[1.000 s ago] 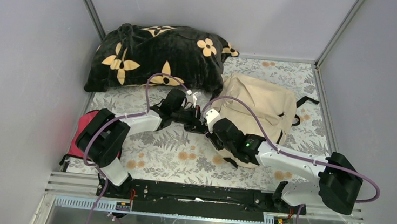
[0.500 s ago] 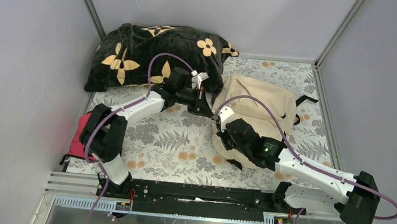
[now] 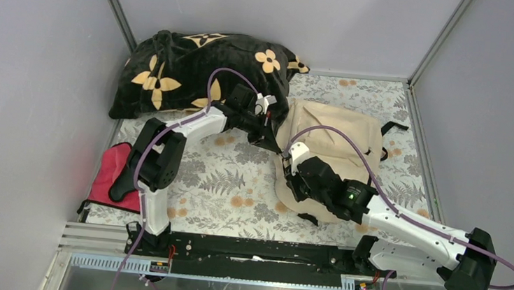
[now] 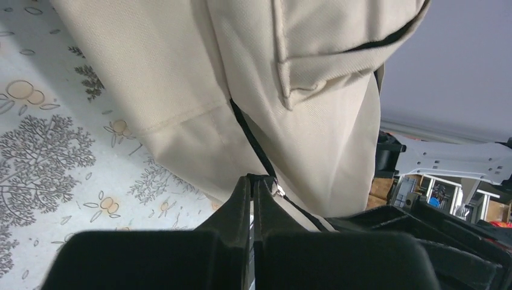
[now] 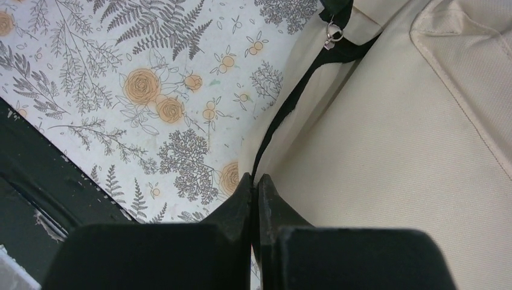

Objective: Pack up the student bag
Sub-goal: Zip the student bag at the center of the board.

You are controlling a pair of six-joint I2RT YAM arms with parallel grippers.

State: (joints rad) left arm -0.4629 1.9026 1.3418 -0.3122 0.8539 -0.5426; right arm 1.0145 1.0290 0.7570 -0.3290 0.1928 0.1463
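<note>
Right pincer (image 5: 255,178) pinches student bag (image 5: 392,151) edge; left pincer (image 4: 252,180) closed against it.

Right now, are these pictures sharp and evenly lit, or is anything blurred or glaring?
Top external view: soft, even light, all sharp, no glare. Left wrist view: the weave of the student bag is crisp, while the left gripper shows as a dark, shadowed mass. Right wrist view: the flowered tablecloth is sharp, the right gripper equally dark.
</note>
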